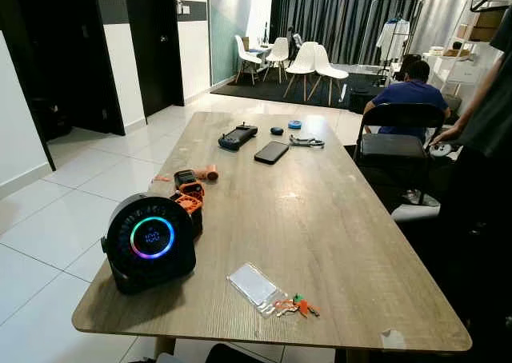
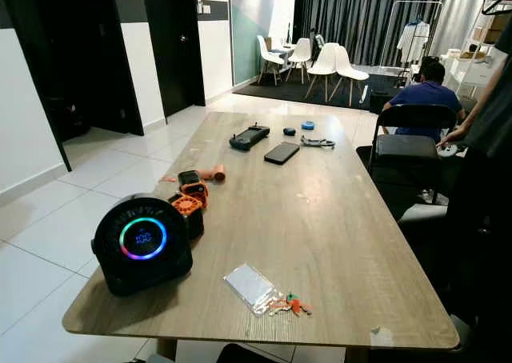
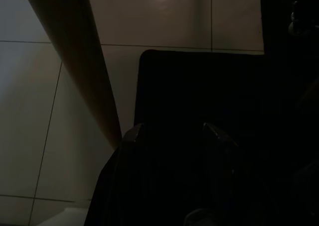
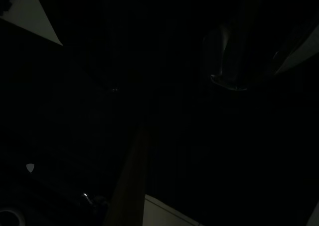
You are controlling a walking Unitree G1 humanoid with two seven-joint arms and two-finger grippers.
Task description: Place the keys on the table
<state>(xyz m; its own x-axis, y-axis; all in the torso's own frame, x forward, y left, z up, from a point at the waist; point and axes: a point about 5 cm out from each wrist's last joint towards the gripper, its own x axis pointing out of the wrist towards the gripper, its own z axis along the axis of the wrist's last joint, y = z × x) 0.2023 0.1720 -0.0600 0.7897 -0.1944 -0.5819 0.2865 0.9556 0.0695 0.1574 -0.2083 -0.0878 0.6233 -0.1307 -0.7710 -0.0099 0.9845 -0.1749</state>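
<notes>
Keys (image 1: 297, 305) with orange tags are seen lying on the wooden worktop (image 1: 320, 219) near its front edge, touching a clear plastic sleeve (image 1: 254, 285). Both arms hang below in shade; whether their jaws are open cannot be told.

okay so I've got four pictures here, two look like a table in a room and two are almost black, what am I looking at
The two bright pictures come from cameras on a walking robot's head, looking down at a wooden table. On it lie a bunch of keys beside a clear plastic sleeve, a round black speaker with a glowing ring, a phone and a few small gadgets. A person sits beyond the table. The dark pictures come from cameras on the robot's wrists; its arms hang in the shade. The left gripper is dimly seen, holding nothing.
</notes>
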